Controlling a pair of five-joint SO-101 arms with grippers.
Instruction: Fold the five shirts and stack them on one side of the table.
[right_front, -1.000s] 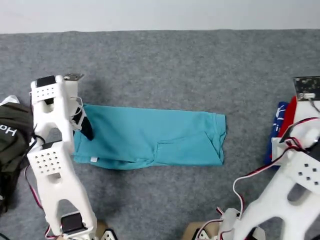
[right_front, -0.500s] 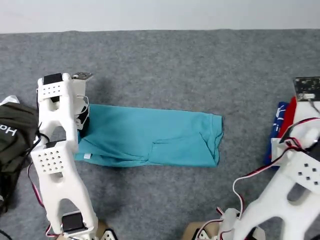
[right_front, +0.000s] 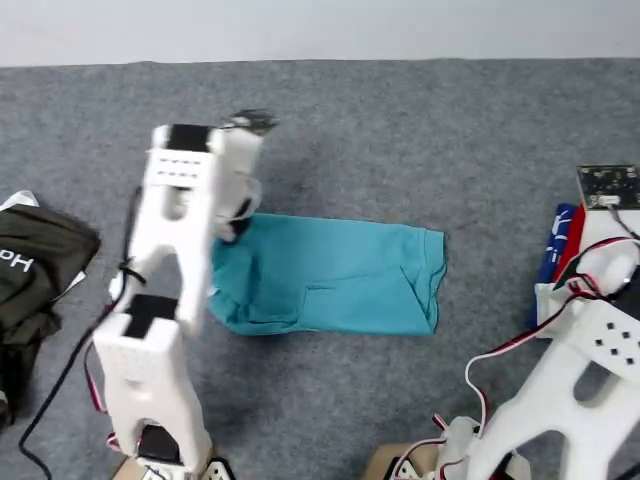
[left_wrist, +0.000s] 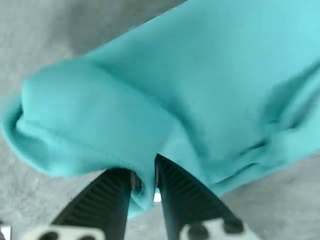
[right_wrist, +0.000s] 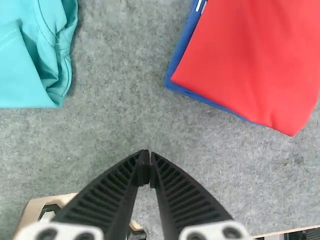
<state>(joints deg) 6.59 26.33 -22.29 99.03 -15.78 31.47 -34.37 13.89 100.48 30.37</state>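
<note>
A teal shirt (right_front: 330, 273) lies folded into a long strip in the middle of the grey table, its left end lifted and curled over. My left gripper (left_wrist: 145, 182) is shut on that teal shirt (left_wrist: 200, 95) at its raised left edge; in the high view the left arm (right_front: 190, 200) stands over that end. My right gripper (right_wrist: 146, 167) is shut with nothing in it, above bare carpet between the teal shirt's right end (right_wrist: 35, 55) and a folded red shirt (right_wrist: 255, 60) lying on a blue one (right_wrist: 181, 65). The red and blue stack (right_front: 567, 240) sits at the table's right edge.
A dark olive garment (right_front: 35, 275) lies bunched at the left edge of the table. The right arm (right_front: 580, 370) rises from the bottom right corner. Open grey carpet (right_front: 400, 130) stretches behind the teal shirt.
My left gripper has lifted the teal shirt's left end and carried it rightward, so the strip looks shorter. The right arm has stayed still.
</note>
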